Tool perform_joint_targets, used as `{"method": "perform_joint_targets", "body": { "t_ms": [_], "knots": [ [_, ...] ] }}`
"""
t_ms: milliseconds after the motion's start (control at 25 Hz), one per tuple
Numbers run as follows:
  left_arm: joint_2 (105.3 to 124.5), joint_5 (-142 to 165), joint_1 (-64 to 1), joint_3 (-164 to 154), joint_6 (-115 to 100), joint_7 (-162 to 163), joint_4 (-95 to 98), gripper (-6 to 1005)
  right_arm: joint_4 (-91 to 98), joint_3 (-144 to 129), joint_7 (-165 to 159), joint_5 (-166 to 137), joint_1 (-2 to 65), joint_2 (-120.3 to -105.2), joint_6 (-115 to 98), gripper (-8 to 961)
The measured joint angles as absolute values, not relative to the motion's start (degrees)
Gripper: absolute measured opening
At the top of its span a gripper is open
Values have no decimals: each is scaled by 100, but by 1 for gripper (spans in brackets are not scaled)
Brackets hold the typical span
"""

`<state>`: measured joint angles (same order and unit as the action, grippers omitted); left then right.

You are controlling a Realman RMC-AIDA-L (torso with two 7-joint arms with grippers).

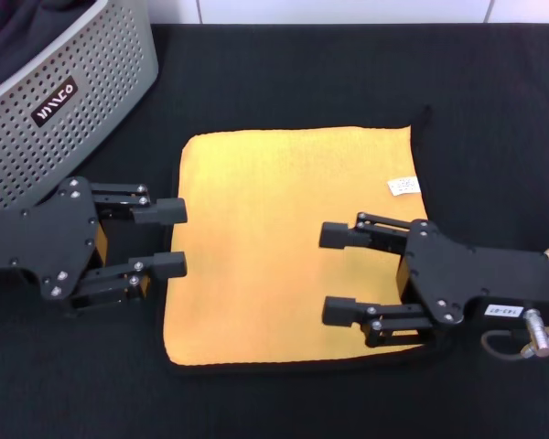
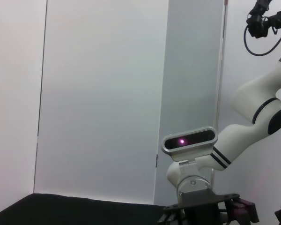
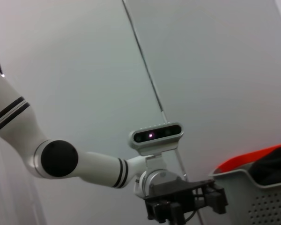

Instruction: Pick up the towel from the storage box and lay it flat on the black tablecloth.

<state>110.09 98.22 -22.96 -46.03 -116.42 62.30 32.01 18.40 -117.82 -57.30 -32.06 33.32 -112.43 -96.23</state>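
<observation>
The towel [image 1: 274, 247] lies flat, yellow side up, on the black tablecloth [image 1: 494, 119], with its black edge and a small white tag [image 1: 403, 187] showing. My left gripper [image 1: 169, 238] is open and empty at the towel's left edge. My right gripper [image 1: 339, 273] is open and empty over the towel's right part. The storage box [image 1: 82, 101] stands at the far left, light grey and perforated, with a black label [image 1: 55, 101]. The box rim also shows in the right wrist view [image 3: 253, 180].
Dark fabric [image 1: 18, 37] lies in the storage box. In the left wrist view the right arm [image 2: 210, 154] shows before a white wall. In the right wrist view the left arm [image 3: 107, 168] shows, with something red [image 3: 253, 157] in the box.
</observation>
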Motion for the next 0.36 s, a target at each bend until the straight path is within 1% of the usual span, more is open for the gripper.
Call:
{"method": "perform_joint_targets", "body": {
  "t_ms": [360],
  "knots": [
    [11024,9843,-2215,-4605,-11649,6264,3202,486,1839,-11764,-5857,-3321,3448,-11289,-9588,808]
  ]
}}
